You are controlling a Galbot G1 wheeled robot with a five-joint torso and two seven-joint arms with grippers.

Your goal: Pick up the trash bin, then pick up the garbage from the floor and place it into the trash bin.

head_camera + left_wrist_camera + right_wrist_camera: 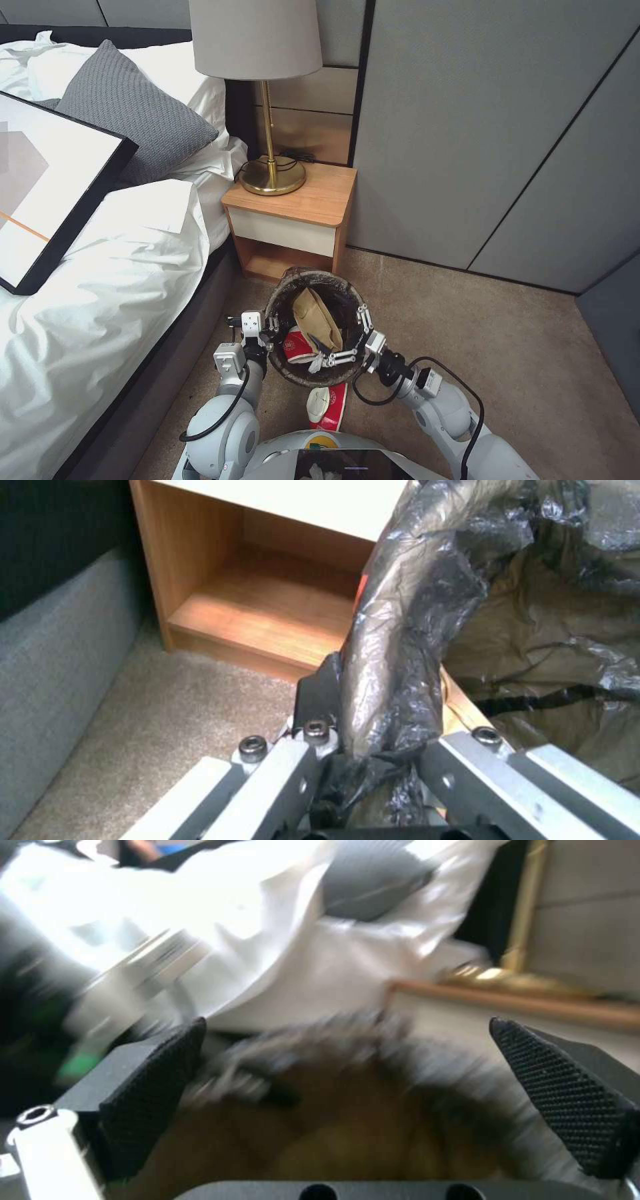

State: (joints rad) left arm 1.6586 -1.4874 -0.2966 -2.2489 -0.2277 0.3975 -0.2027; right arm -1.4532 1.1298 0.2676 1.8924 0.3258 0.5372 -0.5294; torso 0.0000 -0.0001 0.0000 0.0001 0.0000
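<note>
Head view, bin: the trash bin (313,328) is just in front of the nightstand (291,217), its dark liner folded over the rim.
Head view, contents: a tan paper bag (319,319) stands inside, with a red-and-white paper cup (294,348) lying by the near-left wall.
Head view, left gripper: the left gripper (270,328) sits at the bin's left rim, touching it.
Head view, right gripper: the right gripper (337,357) reaches in from the right, its fingers spread above the bin's near edge, beside the paper bag.
Head view, floor: a second red-and-white cup (328,406) lies on the carpet below the bin, close to the robot's base.
Left wrist view, grip: the left gripper (373,760) is pinched on the liner-wrapped rim of the bin (407,625), one finger outside, one inside; the nightstand's open shelf (260,615) lies beyond.
Right wrist view, fingers: two textured pads (157,1080) stand wide apart with nothing between them.
Right wrist view, bin: the blurred rim of the bin (347,1040) and the brown paper bag (333,1135) lie just past the pads; white bedding (267,940) behind.
</note>
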